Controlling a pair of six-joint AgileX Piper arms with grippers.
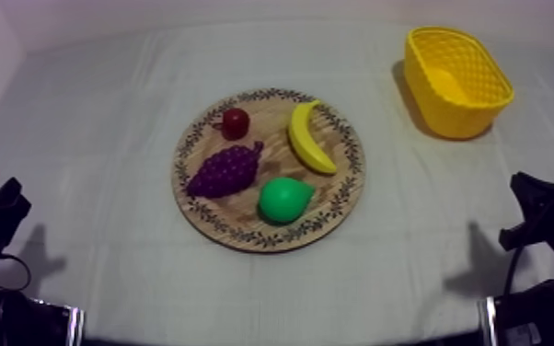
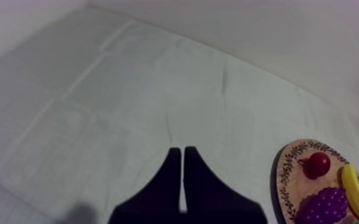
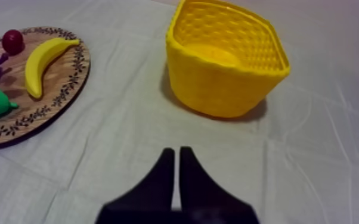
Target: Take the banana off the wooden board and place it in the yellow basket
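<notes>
1. Nearest, the left gripper (image 2: 182, 150) is seen low at the left side of the table. Its two black fingers are pressed together into a narrow wedge, and nothing is held between them. It is poised over bare cloth (image 1: 97, 138), well apart from the fruit.
2. The right gripper (image 3: 176, 151) is found low at the right side. Its fingers are likewise closed on each other and nothing is gripped. It is aimed at the cloth between the board and the basket.
3. A round wooden board (image 1: 236, 228) with a patterned rim is laid in the middle of the table, and four toy fruits are carried on it.
4. On the board's near part a green pear (image 1: 283, 199) is placed. A purple bunch of grapes (image 1: 225, 170) is set just beside it, toward the left arm's side.
5. The banana (image 1: 310, 138) is found lying flat on the board's half toward the basket. One end is near the pear and the other is turned to the far rim. It is touched by neither gripper.
6. A small red fruit (image 1: 235, 121) is seated near the far rim, close to the grapes.
7. Farthest, the yellow basket (image 1: 448, 118) is stood upright at the far right of the table, well apart from the board.
</notes>
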